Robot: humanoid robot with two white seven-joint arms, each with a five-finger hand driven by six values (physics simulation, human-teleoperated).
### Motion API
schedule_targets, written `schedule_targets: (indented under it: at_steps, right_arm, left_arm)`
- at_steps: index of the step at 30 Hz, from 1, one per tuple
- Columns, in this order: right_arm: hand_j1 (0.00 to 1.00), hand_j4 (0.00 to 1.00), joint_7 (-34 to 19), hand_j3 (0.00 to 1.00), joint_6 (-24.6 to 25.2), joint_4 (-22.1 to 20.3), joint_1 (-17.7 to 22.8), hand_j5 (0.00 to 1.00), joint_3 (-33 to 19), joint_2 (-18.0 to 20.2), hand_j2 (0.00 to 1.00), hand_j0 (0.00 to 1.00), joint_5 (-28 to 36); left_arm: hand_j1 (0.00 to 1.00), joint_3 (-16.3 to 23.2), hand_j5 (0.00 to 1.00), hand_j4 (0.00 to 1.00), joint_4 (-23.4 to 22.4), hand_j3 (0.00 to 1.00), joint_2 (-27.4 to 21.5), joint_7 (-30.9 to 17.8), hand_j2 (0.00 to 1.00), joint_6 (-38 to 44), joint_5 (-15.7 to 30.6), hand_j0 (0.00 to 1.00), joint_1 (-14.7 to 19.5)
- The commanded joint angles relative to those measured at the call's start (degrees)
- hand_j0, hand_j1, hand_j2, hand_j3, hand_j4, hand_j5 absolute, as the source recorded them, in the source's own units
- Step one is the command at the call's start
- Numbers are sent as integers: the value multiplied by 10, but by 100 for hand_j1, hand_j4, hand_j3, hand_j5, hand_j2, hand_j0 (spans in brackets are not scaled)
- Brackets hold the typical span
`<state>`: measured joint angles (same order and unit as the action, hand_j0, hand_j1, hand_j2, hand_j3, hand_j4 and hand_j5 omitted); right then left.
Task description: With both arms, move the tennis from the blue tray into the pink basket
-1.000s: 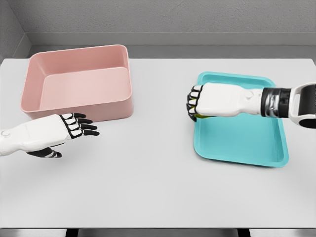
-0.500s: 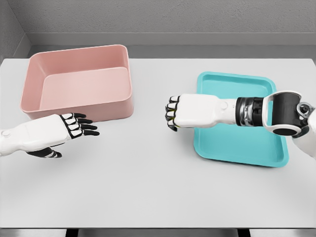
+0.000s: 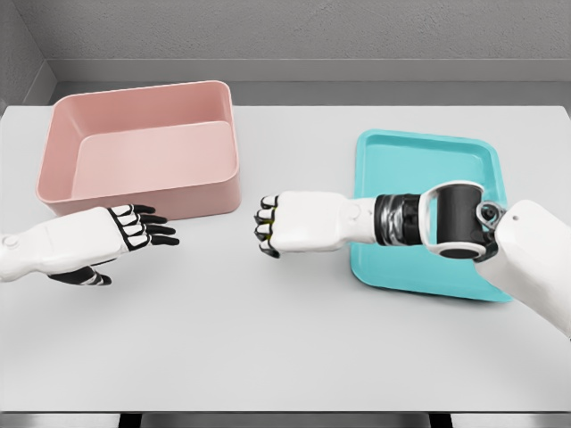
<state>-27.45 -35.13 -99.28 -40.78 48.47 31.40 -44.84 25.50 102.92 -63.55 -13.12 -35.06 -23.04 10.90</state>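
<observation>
Showing two robot hands, one pink basket, one blue tray.

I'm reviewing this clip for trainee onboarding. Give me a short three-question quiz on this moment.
1. True or false: the right hand is over the flat turquoise plastic tray.
2. Which hand is shut: A left, B right?
3. What does the rectangular pink plastic basket hold?

Key:
1. False; it is over the grey table, between tray and basket.
2. B; the left hand lies open.
3. Nothing visible.
</observation>
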Motion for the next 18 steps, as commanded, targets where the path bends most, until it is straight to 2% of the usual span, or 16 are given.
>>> schedule_targets:
  at_steps: [1, 11, 18]
  right_arm:
    - [42, 42, 0, 42, 1, 10, 0, 42, 7, -13, 42, 42, -9]
    - [42, 42, 1, 42, 1, 58, 4, 42, 22, -63, 42, 42, -34]
    - [43, 43, 1, 43, 1, 66, 4, 43, 29, -64, 43, 43, -39]
  left_arm:
    - [100, 0, 100, 100, 0, 100, -1, 0, 100, 1, 4, 100, 0]
    - [100, 0, 100, 100, 0, 100, 0, 0, 100, 1, 4, 100, 0]
    - [100, 0, 100, 100, 0, 100, -1, 0, 100, 1, 3, 100, 0]
